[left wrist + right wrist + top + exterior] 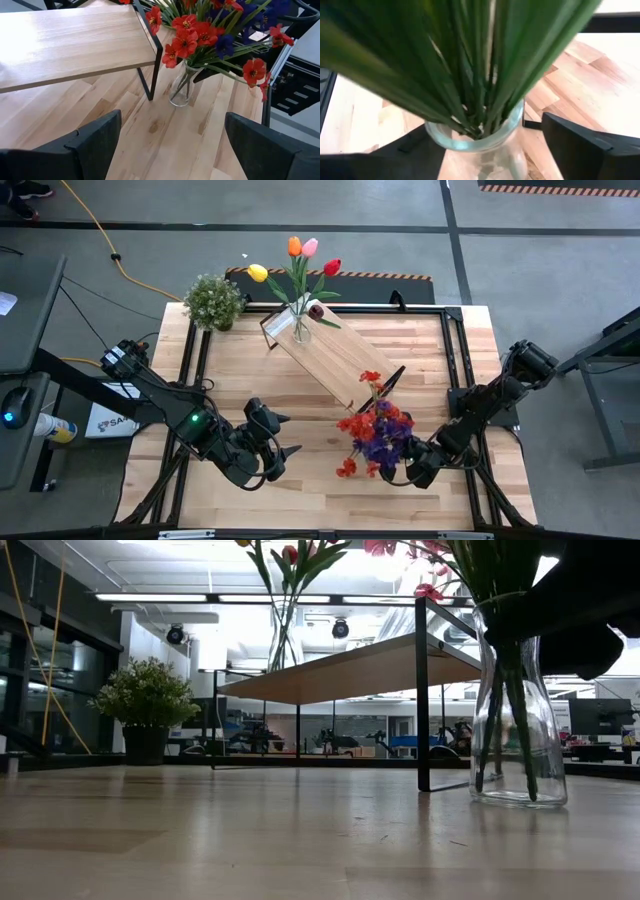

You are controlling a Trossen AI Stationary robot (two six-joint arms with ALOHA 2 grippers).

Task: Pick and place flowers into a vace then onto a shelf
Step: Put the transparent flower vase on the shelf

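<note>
The right claw [408, 472], fingers apart, flanks the glass vase [518, 710] just beside the shelf [335, 357] end; left claw [279, 438] gapes, well clear.

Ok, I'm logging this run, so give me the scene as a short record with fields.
shelf: standing on the table, lying diagonally
tulip vase: on the shelf's far end
red and purple bouquet: in a glass vase on the table, beside the shelf's near end
right gripper: open, fingers either side of that vase
left gripper: open, empty, facing the bouquet
potted plant: far left table corner
</note>
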